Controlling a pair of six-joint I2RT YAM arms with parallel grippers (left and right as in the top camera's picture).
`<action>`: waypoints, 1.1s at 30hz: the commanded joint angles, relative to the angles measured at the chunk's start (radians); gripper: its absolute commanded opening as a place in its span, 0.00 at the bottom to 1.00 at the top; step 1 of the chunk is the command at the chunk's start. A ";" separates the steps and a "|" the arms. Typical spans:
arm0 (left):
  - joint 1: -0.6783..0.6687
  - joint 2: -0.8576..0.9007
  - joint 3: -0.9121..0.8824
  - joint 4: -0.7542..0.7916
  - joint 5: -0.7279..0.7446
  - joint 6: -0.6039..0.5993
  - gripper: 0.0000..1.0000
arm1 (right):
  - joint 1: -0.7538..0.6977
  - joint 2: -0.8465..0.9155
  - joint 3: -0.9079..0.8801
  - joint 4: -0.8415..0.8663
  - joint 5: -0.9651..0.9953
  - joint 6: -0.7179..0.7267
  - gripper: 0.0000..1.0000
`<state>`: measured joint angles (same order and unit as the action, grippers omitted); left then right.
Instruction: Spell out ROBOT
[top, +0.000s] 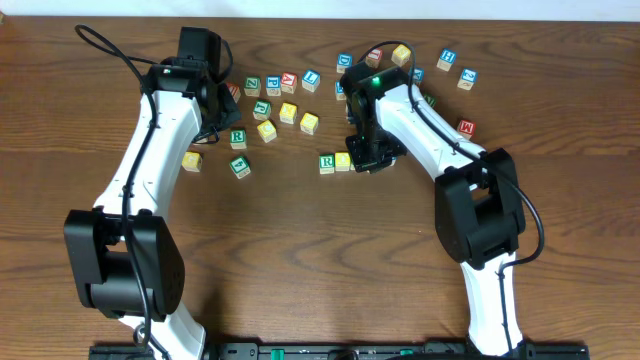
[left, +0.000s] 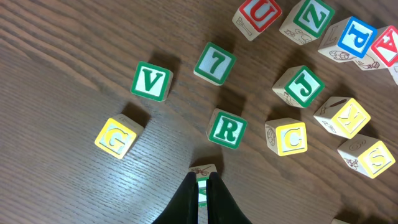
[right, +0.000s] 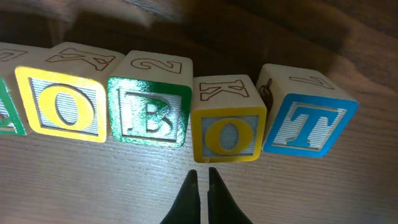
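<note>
Right gripper (right: 202, 173): fingers pressed together, holding nothing, tips just short of the second O.
ROBOT row: green-framed R (top: 327, 162), yellow O (right: 62, 111), green-framed B (right: 149, 118), second O (right: 229, 137) and blue-framed T (right: 310, 127) stand side by side in one line on the table (top: 300, 260), T turned slightly.
Left gripper (left: 203, 178): fingers together, a small cube (left: 204, 169) on the table well below the tips; not gripped.
Loose cubes: spare R (left: 227, 129), V (left: 151, 81) and red U (left: 258, 12) scattered beyond.

Ahead of the right gripper (right: 201, 174): two yellow O cubes (right: 60, 111), one green B cube (right: 149, 115), one blue T cube (right: 309, 129).
</note>
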<state>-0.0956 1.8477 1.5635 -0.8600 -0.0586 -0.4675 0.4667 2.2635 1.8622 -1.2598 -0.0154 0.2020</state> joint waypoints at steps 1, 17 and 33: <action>-0.001 0.015 -0.008 -0.005 -0.013 0.002 0.07 | 0.014 -0.025 -0.006 -0.001 0.039 0.011 0.01; -0.001 0.015 -0.008 -0.006 -0.013 0.002 0.07 | 0.017 -0.034 -0.008 -0.059 0.013 0.011 0.01; -0.001 0.015 -0.008 -0.006 -0.013 0.002 0.07 | 0.018 -0.034 -0.032 -0.014 0.036 0.009 0.01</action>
<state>-0.0952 1.8477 1.5635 -0.8612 -0.0586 -0.4675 0.4759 2.2631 1.8423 -1.2785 0.0048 0.2035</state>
